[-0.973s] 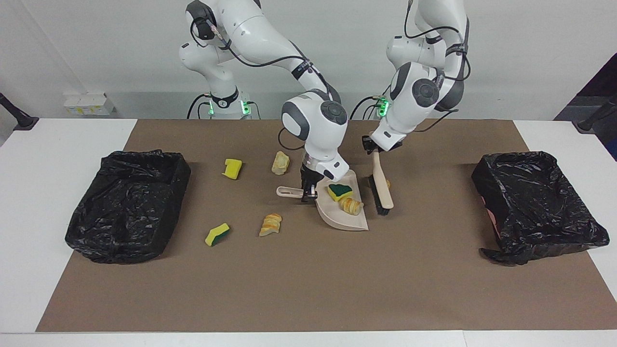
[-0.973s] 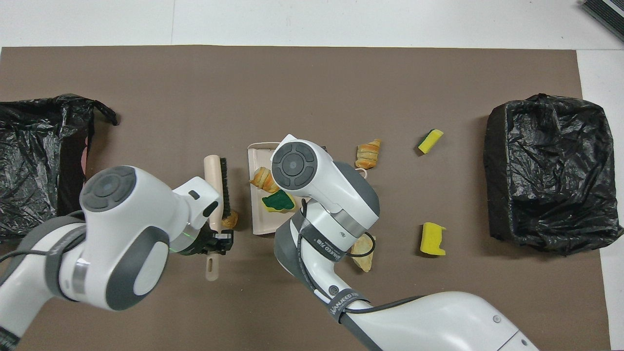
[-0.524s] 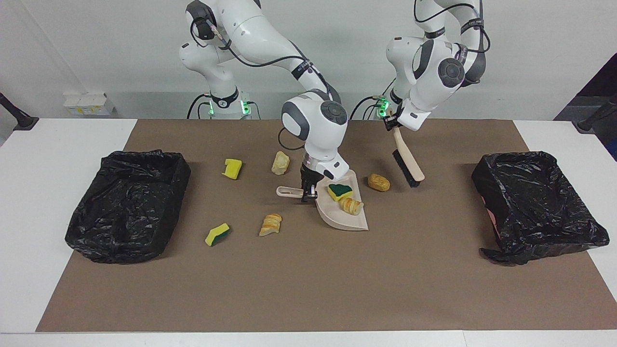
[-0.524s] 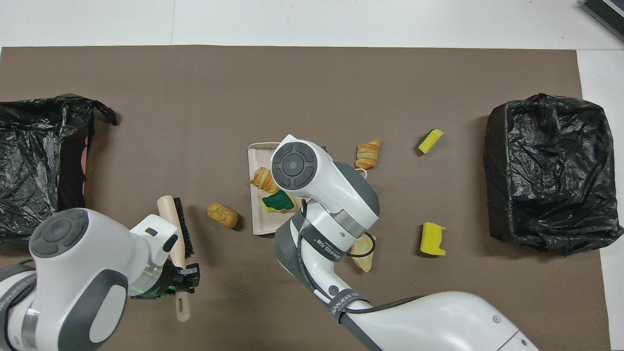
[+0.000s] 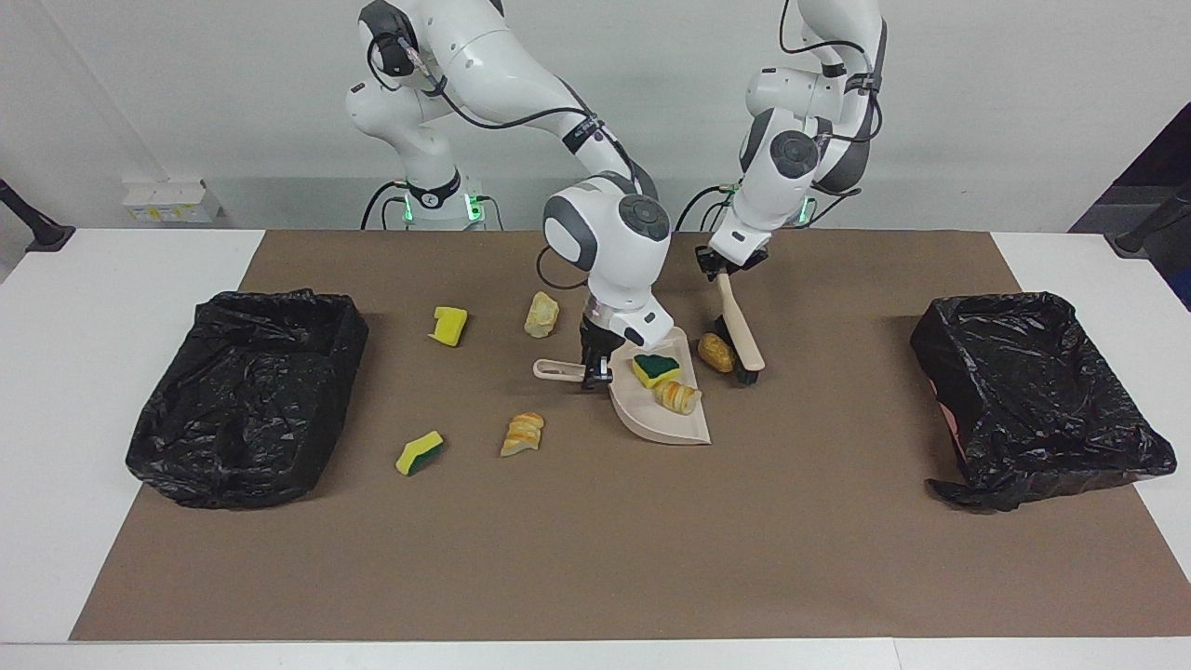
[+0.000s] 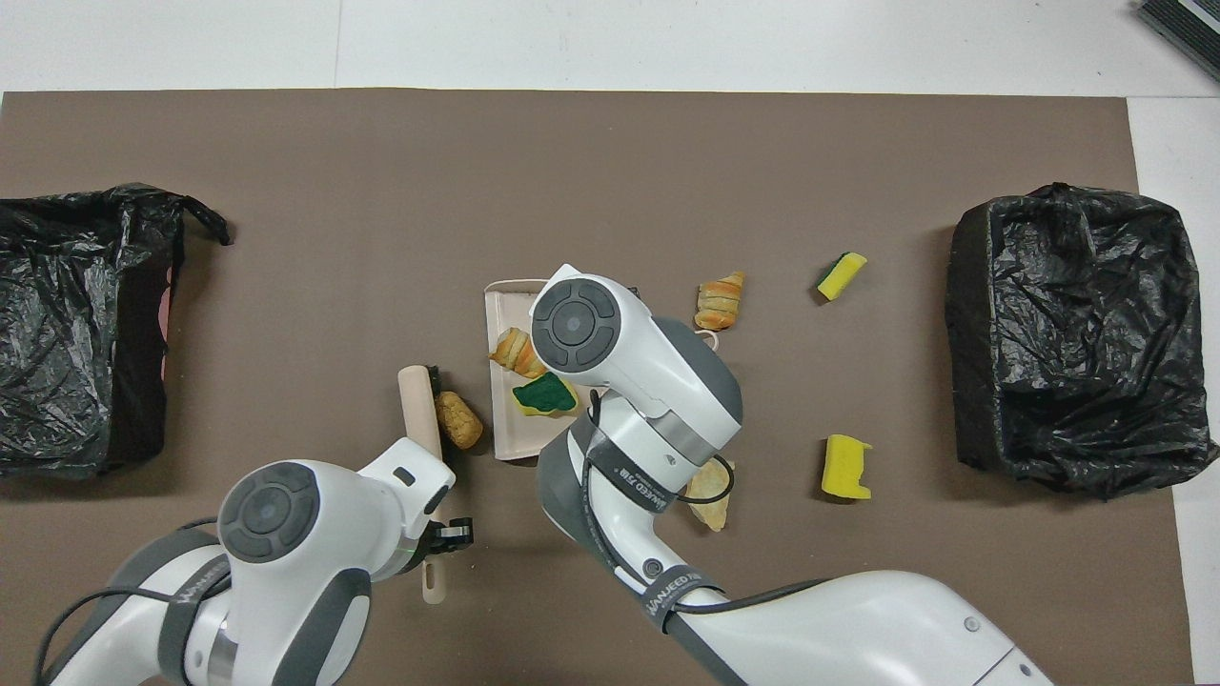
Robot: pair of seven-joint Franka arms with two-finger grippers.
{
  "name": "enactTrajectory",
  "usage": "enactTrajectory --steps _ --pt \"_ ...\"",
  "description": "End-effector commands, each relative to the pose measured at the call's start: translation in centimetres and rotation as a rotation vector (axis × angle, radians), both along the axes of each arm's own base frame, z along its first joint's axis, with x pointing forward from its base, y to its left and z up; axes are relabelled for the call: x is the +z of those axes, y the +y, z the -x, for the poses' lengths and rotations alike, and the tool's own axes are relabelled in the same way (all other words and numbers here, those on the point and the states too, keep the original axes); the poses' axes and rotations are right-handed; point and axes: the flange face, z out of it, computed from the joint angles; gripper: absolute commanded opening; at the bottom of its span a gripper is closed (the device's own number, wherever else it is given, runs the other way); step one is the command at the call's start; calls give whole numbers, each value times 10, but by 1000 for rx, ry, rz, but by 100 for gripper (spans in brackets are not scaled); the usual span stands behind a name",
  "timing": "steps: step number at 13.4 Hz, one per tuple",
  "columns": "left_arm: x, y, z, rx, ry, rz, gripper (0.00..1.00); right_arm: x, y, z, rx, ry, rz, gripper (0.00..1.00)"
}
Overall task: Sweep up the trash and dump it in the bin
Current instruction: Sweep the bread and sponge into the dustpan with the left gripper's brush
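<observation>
My right gripper point(image 5: 595, 372) is shut on the handle of the beige dustpan point(image 5: 684, 426), which rests on the mat. A green-topped sponge point(image 5: 656, 369) and a croissant-like lump point(image 5: 676, 397) lie in the pan. My left gripper point(image 5: 722, 273) is shut on the beige brush point(image 5: 742, 337), whose bristles touch a tan lump point(image 5: 715, 352) beside the pan's open edge. From overhead the brush point(image 6: 417, 400) and the lump point(image 6: 458, 420) sit next to the dustpan point(image 6: 502, 314). More trash lies toward the right arm's end: a yellow sponge point(image 5: 449, 325), a bread lump point(image 5: 541, 314), a croissant point(image 5: 522, 434) and a green-sided sponge point(image 5: 420, 451).
A bin lined with a black bag point(image 5: 247, 395) stands at the right arm's end of the brown mat. A second one point(image 5: 1037, 395) stands at the left arm's end. The right arm's wrist hides its gripper in the overhead view.
The left gripper lifted the brush off toward its own end, uncovering the tan lump, then came back down. The brush now presses the lump closer to the dustpan. The right arm has not moved.
</observation>
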Motion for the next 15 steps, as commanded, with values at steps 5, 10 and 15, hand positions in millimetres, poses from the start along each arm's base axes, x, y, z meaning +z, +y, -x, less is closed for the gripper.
enactTrajectory --steps 5,10,15 --pt "21 -60 -15 -29 -7 118 0 3 -7 7 22 13 -11 0" --pt "62 -21 -43 -62 80 130 0 3 -13 4 17 15 -9 0" --pt "87 9 -42 -51 163 67 0 24 -29 -7 -5 -14 -27 0"
